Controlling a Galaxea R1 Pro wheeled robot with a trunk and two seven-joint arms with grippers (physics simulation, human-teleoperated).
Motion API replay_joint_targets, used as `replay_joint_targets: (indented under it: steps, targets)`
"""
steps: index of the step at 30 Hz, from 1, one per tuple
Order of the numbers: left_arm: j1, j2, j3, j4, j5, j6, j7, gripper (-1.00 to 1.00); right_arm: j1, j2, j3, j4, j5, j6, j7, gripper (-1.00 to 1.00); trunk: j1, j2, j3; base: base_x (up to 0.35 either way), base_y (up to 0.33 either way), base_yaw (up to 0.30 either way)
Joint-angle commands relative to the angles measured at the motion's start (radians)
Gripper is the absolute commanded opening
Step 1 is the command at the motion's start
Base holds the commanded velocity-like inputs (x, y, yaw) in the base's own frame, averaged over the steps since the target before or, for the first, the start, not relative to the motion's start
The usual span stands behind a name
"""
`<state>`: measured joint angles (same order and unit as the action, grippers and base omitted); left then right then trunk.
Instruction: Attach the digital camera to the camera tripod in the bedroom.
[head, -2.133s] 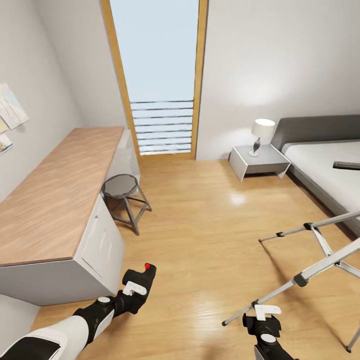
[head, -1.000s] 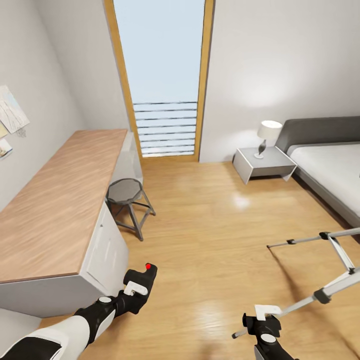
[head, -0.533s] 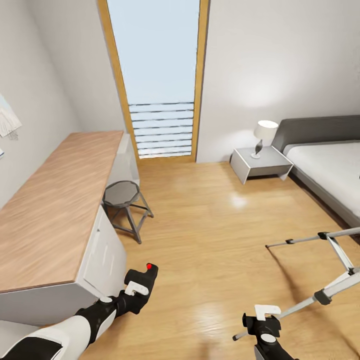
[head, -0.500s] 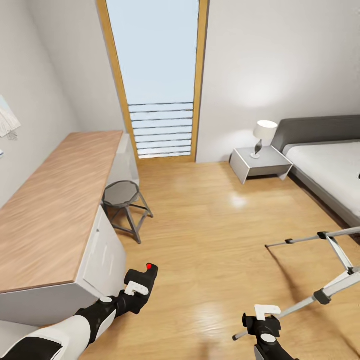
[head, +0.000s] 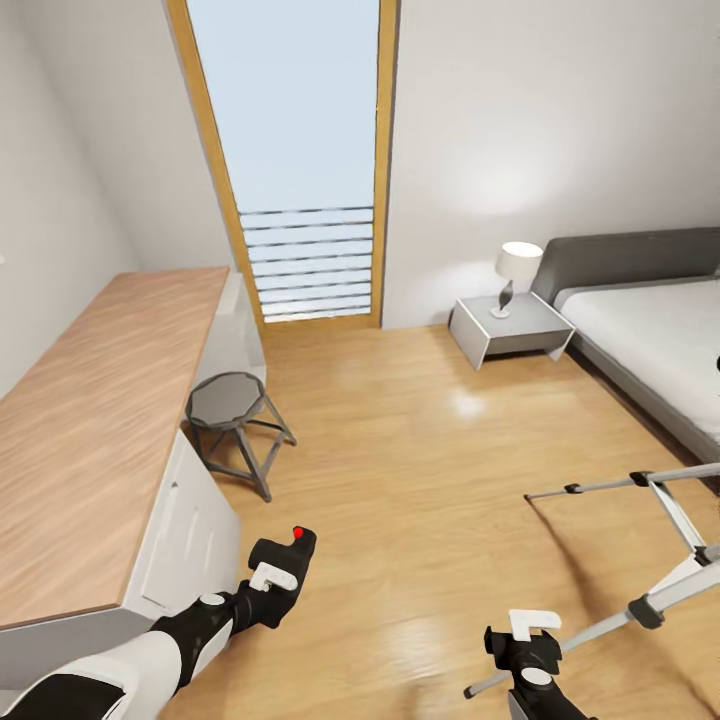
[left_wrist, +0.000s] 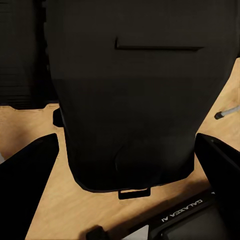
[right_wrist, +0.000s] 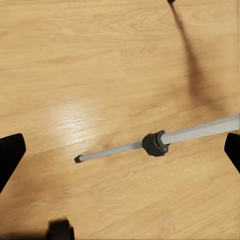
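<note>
The robot stands in the bedroom, on a light wood floor (head: 420, 450); the left gripper (head: 275, 580) is low on the left in the head view, and its fingers are clenched on the digital camera (head: 283, 556), a small black box with a red button on top; in the left wrist view the camera's black body (left_wrist: 135, 90) sits between the two dark fingers (left_wrist: 25, 190). The right gripper (head: 530, 632) is low on the right, and its fingers are spread apart with nothing in them; their dark tips (right_wrist: 10, 152) show at the two sides of the right wrist view. The camera tripod (head: 660, 560) stands on the floor at the right side, just past the right gripper; one silver leg with a black joint (right_wrist: 155, 143) slants down to the floor in front of that gripper, not touching it. On the left is a long wooden desk (head: 90, 420) with a grey stool (head: 232, 412) beside it; a tall window (head: 300, 150) is at the far wall; a grey bed (head: 650, 340), a small nightstand (head: 508, 330) and a white lamp (head: 517, 270) are on the right.
</note>
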<state>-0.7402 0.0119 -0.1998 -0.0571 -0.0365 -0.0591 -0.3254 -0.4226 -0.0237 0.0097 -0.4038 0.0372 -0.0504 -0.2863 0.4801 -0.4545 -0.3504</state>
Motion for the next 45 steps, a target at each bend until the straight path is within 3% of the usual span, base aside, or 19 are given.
replay_joint_targets:
  steps: [1, 27, 45]
  targets:
    - [-0.001, 0.0, -0.004, 0.0, -0.003, -0.006, -0.001, -1.0, -0.001, 0.0, 0.001, 0.001, 0.004, -0.002, -0.004, 1.0, 0.001, -0.001, -0.001, 0.071, 0.006, -0.053]
    - [-0.001, 0.0, -0.004, 0.001, -0.003, -0.007, 0.0, -1.0, -0.001, 0.002, 0.001, 0.002, 0.003, -0.002, -0.004, 1.0, 0.001, -0.001, -0.001, 0.131, 0.098, -0.038]
    - [-0.001, -0.001, -0.005, 0.001, -0.003, -0.007, 0.0, -1.0, -0.001, 0.002, 0.001, 0.002, 0.004, -0.002, -0.004, 1.0, 0.001, -0.001, -0.001, 0.019, 0.016, -0.064]
